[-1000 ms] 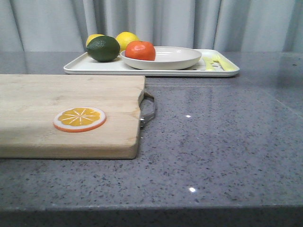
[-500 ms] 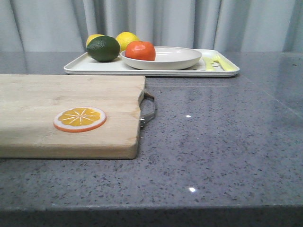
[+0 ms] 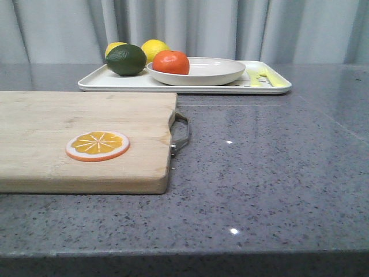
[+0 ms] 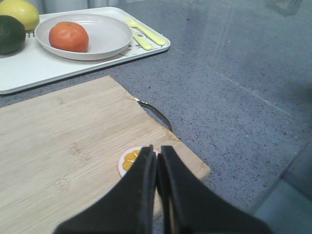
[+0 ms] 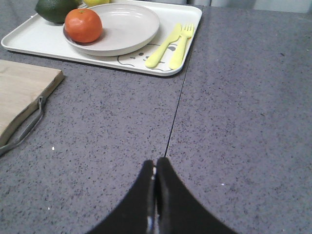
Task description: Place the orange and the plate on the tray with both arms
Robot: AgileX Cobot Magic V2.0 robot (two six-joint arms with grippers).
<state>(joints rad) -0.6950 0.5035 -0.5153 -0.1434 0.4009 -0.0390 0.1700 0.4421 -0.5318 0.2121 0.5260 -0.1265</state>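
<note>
The orange (image 3: pixel 171 62) lies in the off-white plate (image 3: pixel 213 72), and the plate stands on the white tray (image 3: pixel 115 82) at the back of the table. They also show in the left wrist view, the orange (image 4: pixel 68 36), plate (image 4: pixel 109 35) and tray (image 4: pixel 29 68), and in the right wrist view, the orange (image 5: pixel 83 25), plate (image 5: pixel 129 24) and tray (image 5: pixel 29 36). My left gripper (image 4: pixel 157 148) is shut and empty above the cutting board. My right gripper (image 5: pixel 155 162) is shut and empty above the bare table. Neither gripper shows in the front view.
A wooden cutting board (image 3: pixel 57 133) with a metal handle (image 3: pixel 181 134) lies at the front left, with an orange slice disc (image 3: pixel 97 145) on it. A green avocado (image 3: pixel 125 59) and two lemons (image 3: pixel 153 47) sit on the tray's left end. A yellow fork and knife (image 3: pixel 262 76) lie on its right end.
</note>
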